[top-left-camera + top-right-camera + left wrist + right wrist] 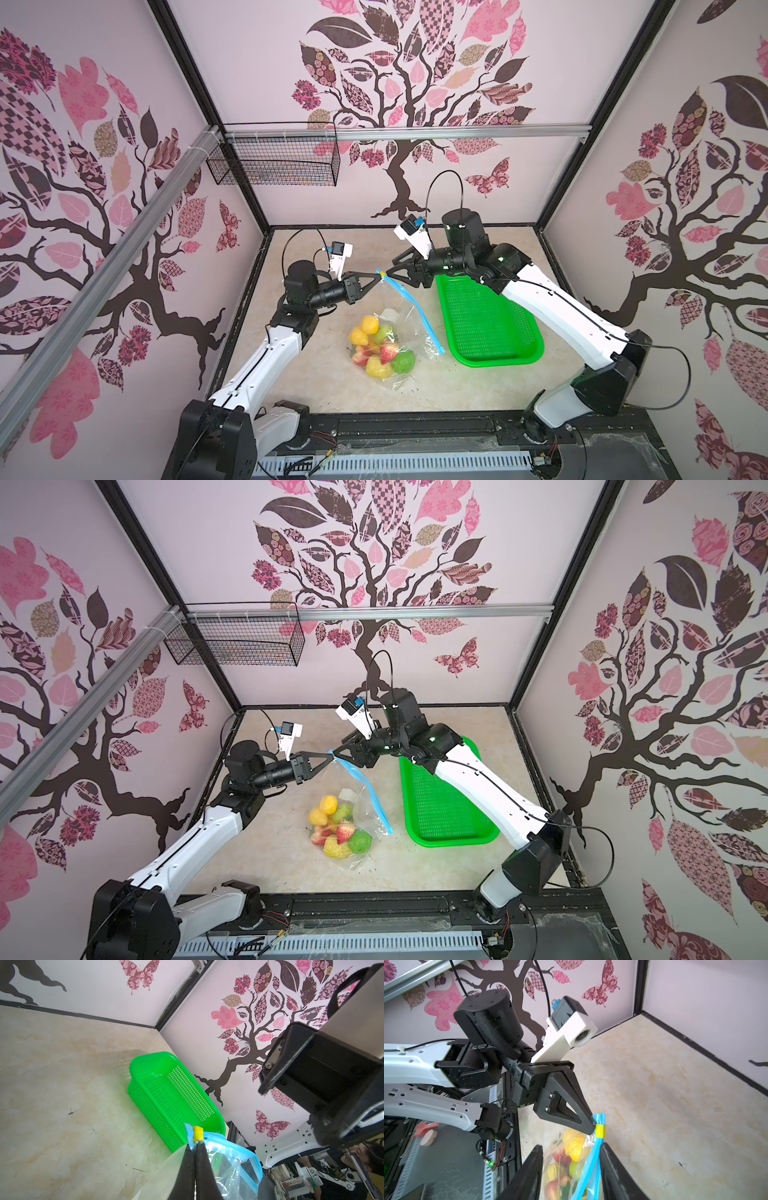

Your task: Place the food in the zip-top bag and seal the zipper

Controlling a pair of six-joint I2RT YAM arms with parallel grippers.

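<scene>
Your left gripper is clamped tight on the top corner of the zip-top bag, right by the yellow slider. The right gripper stands half open astride the zipper, gripping nothing. The food sags in the bag's bottom at the middle of the desk, beside the green basket. Expect thin, slippery, floppy film under a light load; pinch the stiffer blue strip, not the film.
</scene>
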